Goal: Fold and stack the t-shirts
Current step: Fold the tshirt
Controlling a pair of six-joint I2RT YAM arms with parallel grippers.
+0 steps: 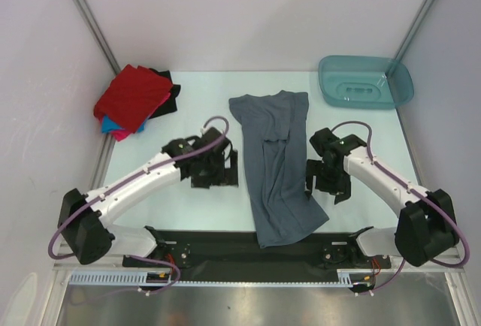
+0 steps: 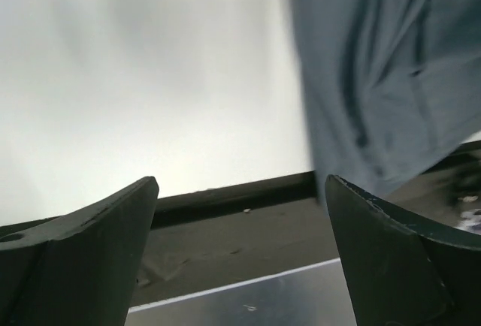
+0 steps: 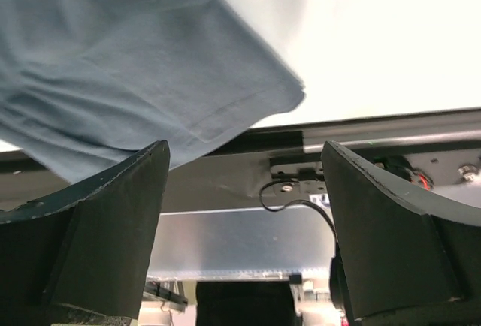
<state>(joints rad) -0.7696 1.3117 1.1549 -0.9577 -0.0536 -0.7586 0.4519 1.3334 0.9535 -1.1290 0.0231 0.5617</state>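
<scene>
top view, grey-blue t-shirt (image 1: 276, 164): lay lengthwise at the centre of the table (image 1: 203, 89), folded narrow, its 6 o'clock end over the black base strip (image 1: 210, 245)
top view, folded stack (image 1: 134, 95): red on top, at 10 o'clock
top view, teal tub (image 1: 366, 82): at 2 o'clock
top view, left gripper (image 1: 218, 167): at the shirt's 9 o'clock, apart from it
top view, right gripper (image 1: 319, 179): at its 3 o'clock, by the edge
left wrist view: jaws spread, nothing between them; shirt at 1 o'clock
right wrist view: jaws spread, empty; shirt corner at 10 o'clock

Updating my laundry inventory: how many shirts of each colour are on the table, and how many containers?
Grey-blue t-shirt: 1
Red t-shirt: 1
Black t-shirt: 1
Bright blue t-shirt: 1
Pink t-shirt: 1
Teal tub: 1
Total: 6
</scene>
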